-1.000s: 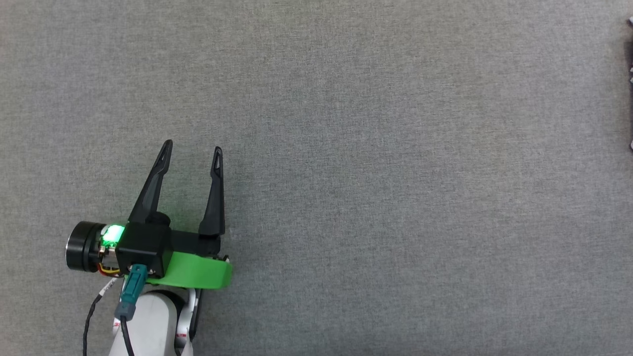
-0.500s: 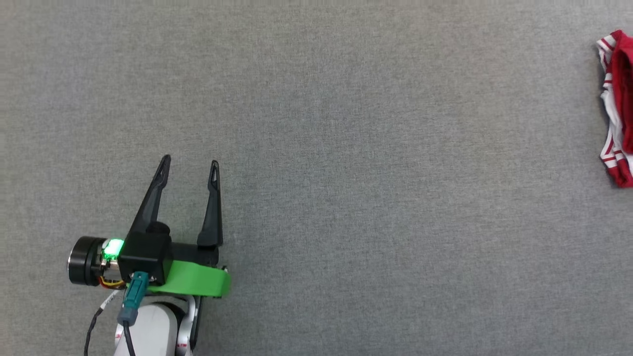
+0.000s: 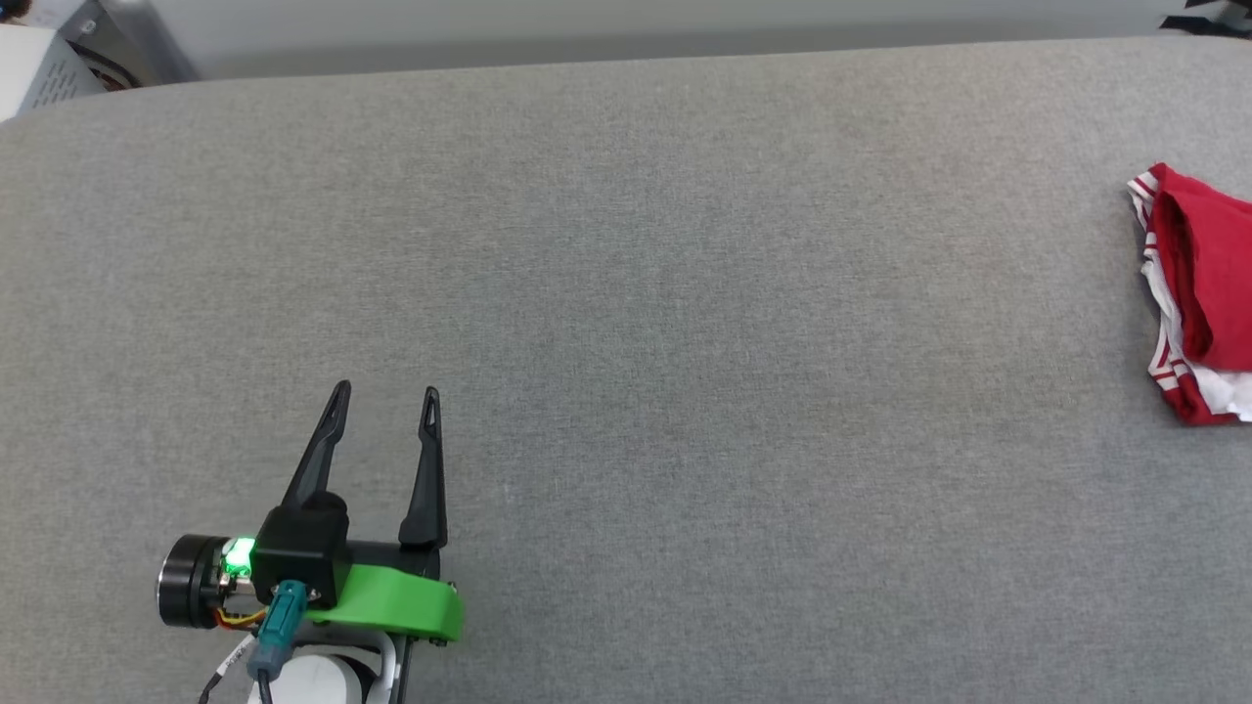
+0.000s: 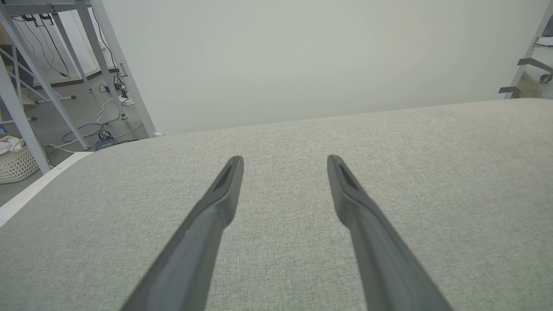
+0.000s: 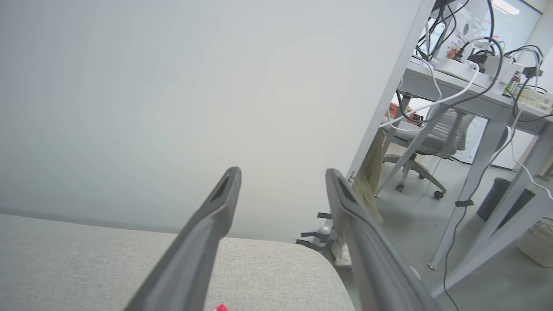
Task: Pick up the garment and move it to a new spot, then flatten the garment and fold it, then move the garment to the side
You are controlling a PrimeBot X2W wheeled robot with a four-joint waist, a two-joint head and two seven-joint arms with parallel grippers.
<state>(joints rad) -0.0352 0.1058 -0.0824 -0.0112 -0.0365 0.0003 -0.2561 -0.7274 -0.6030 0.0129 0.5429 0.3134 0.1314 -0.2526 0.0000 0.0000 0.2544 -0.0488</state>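
The garment (image 3: 1198,293), red with white and red-white striped trim, lies folded on the grey table (image 3: 685,342) at the right edge of the head view, cut off by the frame. A small red tip of the garment (image 5: 221,308) peeks in at the bottom of the right wrist view. My left gripper (image 3: 384,393) is open at the lower left, far from the garment, with nothing between its fingers. In the left wrist view the left gripper (image 4: 285,160) stands open above bare cloth. My right gripper (image 5: 281,172) is open and empty, raised and pointing toward the table's far right corner.
The table's far edge (image 3: 626,59) runs along the top of the head view. Metal frame legs (image 4: 108,65), cables and a wicker basket (image 4: 17,162) stand beyond the table's left end. A desk (image 5: 475,86), an office chair (image 5: 425,147) and cables are off the right end.
The head camera has tilted and turned, bringing the table's far edge and more of the garment into view. The left gripper stays open and has risen a little.
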